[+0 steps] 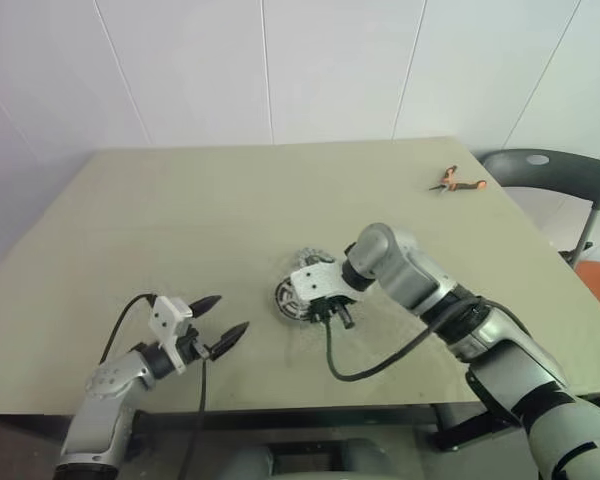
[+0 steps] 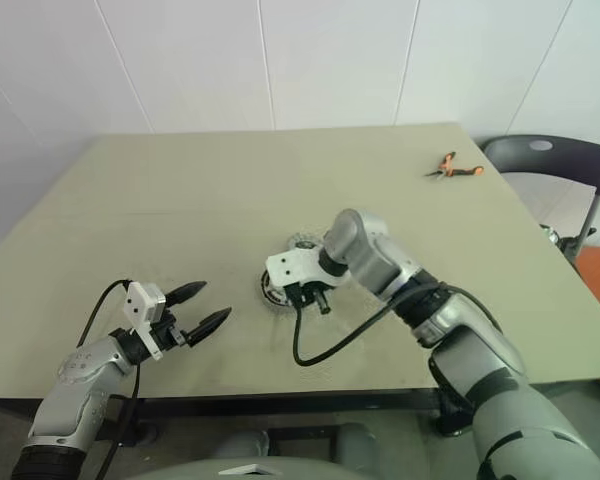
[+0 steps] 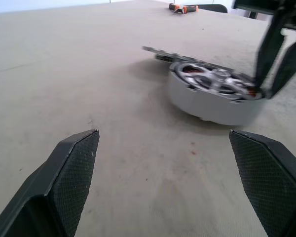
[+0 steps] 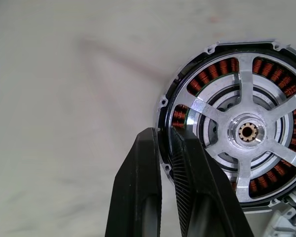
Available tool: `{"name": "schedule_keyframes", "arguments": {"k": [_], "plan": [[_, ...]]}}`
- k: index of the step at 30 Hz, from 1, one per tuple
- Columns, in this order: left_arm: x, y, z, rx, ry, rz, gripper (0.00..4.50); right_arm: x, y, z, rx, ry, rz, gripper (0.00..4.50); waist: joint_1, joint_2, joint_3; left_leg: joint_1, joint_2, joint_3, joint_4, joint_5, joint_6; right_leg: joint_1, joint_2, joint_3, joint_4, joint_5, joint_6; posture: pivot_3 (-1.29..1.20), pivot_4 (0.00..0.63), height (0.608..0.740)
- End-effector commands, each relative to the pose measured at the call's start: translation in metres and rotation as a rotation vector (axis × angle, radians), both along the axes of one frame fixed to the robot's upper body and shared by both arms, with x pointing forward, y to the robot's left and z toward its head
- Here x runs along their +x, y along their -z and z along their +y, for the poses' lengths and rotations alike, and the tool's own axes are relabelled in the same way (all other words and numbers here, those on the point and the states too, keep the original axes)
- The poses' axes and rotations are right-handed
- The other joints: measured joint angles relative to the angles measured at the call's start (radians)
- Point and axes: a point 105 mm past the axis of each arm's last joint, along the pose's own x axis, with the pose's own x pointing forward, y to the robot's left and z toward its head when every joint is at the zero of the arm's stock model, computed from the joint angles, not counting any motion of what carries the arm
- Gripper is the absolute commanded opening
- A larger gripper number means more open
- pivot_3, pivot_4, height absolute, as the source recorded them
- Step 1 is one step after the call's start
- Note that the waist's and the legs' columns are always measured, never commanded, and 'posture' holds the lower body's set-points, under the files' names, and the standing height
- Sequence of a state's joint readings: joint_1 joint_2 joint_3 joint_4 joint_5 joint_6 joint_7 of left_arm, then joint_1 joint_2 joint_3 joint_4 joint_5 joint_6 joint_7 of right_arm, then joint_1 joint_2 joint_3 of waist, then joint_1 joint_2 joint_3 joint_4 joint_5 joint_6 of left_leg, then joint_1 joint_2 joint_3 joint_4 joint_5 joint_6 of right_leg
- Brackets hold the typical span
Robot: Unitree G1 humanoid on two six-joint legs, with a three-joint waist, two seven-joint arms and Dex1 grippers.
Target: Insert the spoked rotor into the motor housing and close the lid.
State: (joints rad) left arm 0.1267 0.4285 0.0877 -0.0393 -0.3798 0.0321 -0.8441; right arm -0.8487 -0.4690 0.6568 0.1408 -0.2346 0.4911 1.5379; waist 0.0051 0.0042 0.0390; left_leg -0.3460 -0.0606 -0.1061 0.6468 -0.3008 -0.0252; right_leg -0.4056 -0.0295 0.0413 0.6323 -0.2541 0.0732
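Observation:
The motor housing (image 1: 288, 297), a squat silver-grey puck with copper windings (image 4: 213, 73), sits mid-table. The spoked rotor (image 4: 246, 131) lies inside it, silver spokes and hub facing up. My right gripper (image 4: 165, 132) points steeply down at the housing's near side. Its fingers are shut on the rotor's black rim, one inside and one outside. The lid (image 1: 312, 258), a grey ribbed disc, lies flat on the table just behind the housing, partly hidden by my right wrist. My left gripper (image 1: 230, 312) hovers low to the housing's left, open and empty, pointing at it (image 3: 212, 101).
Orange-handled pliers (image 1: 458, 182) lie at the table's far right. A dark chair (image 1: 550, 172) stands beyond the right corner. A black cable (image 1: 380, 365) loops from my right wrist over the table (image 1: 180, 220) near its front edge.

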Motion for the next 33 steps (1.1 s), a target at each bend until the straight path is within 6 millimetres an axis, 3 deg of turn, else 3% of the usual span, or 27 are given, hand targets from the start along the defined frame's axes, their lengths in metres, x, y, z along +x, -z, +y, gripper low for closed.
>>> {"name": "schedule_keyframes", "arguments": {"k": [1, 10, 13, 17, 20, 26, 33], "plan": [[0.000, -0.006, -0.001, 0.000, 0.000, -0.033, 4.50, -0.011, -0.013, -0.001, 0.033, 0.077, 0.101, 0.08, 0.006, 0.000, 0.000, 0.000, 0.000, 0.000, 0.000, 0.000, 0.000, 0.000, 0.000, 0.000, 0.000, 0.000, 0.000, 0.00, 0.000, 0.740], [0.001, -0.012, -0.001, 0.001, -0.016, -0.047, 4.50, 0.008, -0.004, 0.033, 0.073, 0.543, 0.171, 0.08, -0.010, -0.001, 0.000, 0.004, 0.001, 0.000, 0.000, 0.000, -0.001, 0.001, 0.002, 0.000, 0.002, 0.001, -0.002, 0.00, 0.000, 0.740], [-0.001, -0.014, 0.002, 0.004, -0.030, -0.049, 4.50, 0.014, -0.002, 0.045, 0.066, 0.652, 0.161, 0.08, -0.025, -0.001, -0.001, 0.008, 0.001, -0.001, 0.001, 0.001, -0.002, 0.002, 0.002, -0.001, 0.003, 0.003, -0.010, 0.00, 0.000, 0.740], [-0.004, -0.015, 0.005, 0.005, -0.049, -0.049, 4.50, 0.020, -0.003, 0.060, 0.064, 0.789, 0.231, 0.08, -0.028, -0.001, -0.001, 0.016, 0.002, -0.003, 0.002, 0.001, -0.002, 0.002, 0.002, -0.006, 0.005, 0.006, -0.009, 0.00, 0.000, 0.740], [-0.006, -0.014, 0.004, 0.005, -0.056, -0.047, 4.50, 0.023, -0.007, 0.069, 0.076, 0.828, 0.274, 0.08, -0.028, 0.001, 0.001, 0.025, 0.004, -0.005, 0.001, 0.000, -0.003, 0.005, 0.001, -0.013, 0.007, 0.006, -0.010, 0.00, 0.000, 0.740], [-0.007, -0.017, 0.007, 0.009, -0.064, -0.057, 4.50, 0.025, -0.020, 0.081, 0.095, 0.861, 0.353, 0.08, -0.027, 0.002, 0.002, 0.024, 0.006, -0.008, 0.001, 0.000, -0.002, 0.002, 0.001, -0.019, 0.008, 0.006, -0.010, 0.00, 0.000, 0.740], [-0.007, -0.029, 0.021, 0.026, -0.066, -0.093, 4.50, 0.020, -0.027, 0.087, 0.095, 0.864, 0.407, 0.08, -0.029, 0.001, 0.001, 0.007, 0.005, -0.007, 0.001, 0.001, -0.003, -0.010, 0.000, -0.018, 0.008, 0.012, -0.011, 0.00, 0.000, 0.740]]}}
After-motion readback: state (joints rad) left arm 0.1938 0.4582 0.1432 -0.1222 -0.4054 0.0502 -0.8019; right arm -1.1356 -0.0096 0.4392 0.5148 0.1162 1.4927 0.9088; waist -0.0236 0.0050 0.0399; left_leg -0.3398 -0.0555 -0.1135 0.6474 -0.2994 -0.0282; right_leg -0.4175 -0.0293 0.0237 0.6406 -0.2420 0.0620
